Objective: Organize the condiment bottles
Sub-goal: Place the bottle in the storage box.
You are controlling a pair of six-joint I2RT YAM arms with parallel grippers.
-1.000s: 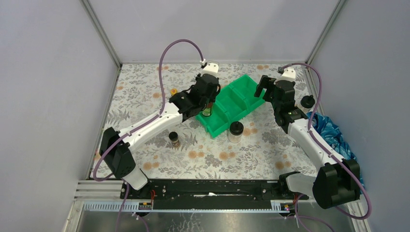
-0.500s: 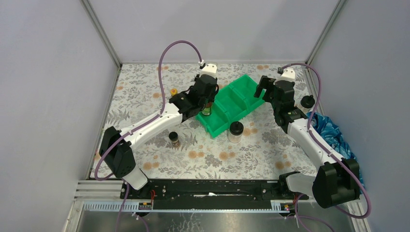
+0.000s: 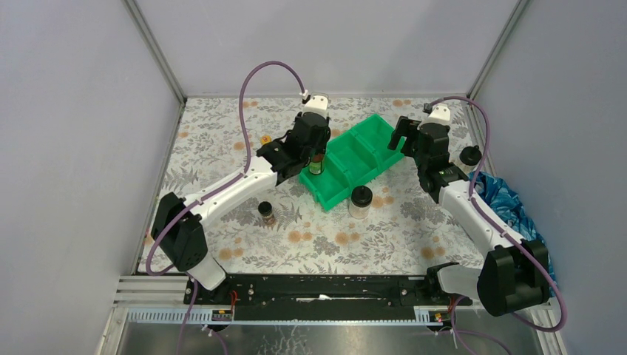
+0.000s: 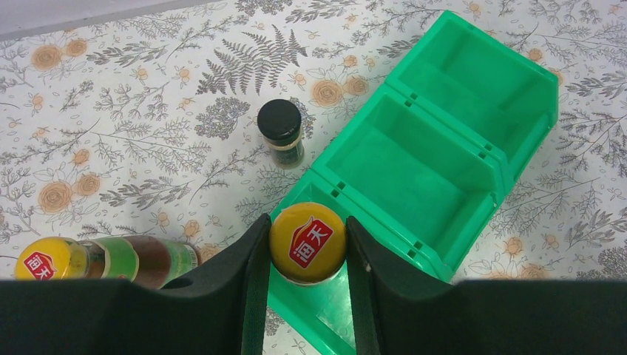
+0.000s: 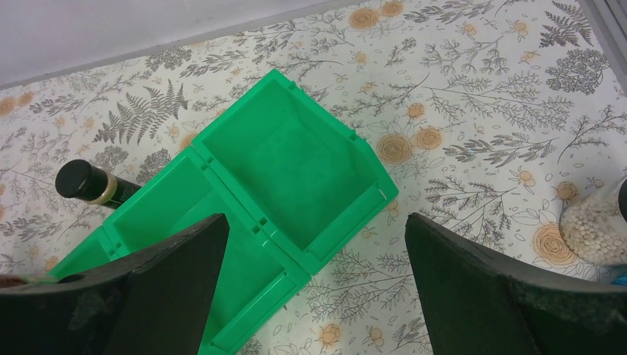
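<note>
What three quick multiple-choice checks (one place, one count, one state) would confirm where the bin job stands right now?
1. The left fingers flank the yellow-capped brown glass bottle. Over which compartment of the green plastic divided bin is it?
A) the end one nearest the arm bases
B) the middle one
C) the far end one

2. How many compartments has the bin?
A) two
B) three
C) five

3. The right fingers are:
A) shut on a jar
B) shut on the bin wall
C) open, empty

Answers:
1 A, the cap sits at that end compartment.
2 B, two dividers show.
3 C, there is a wide gap with nothing held.
</note>
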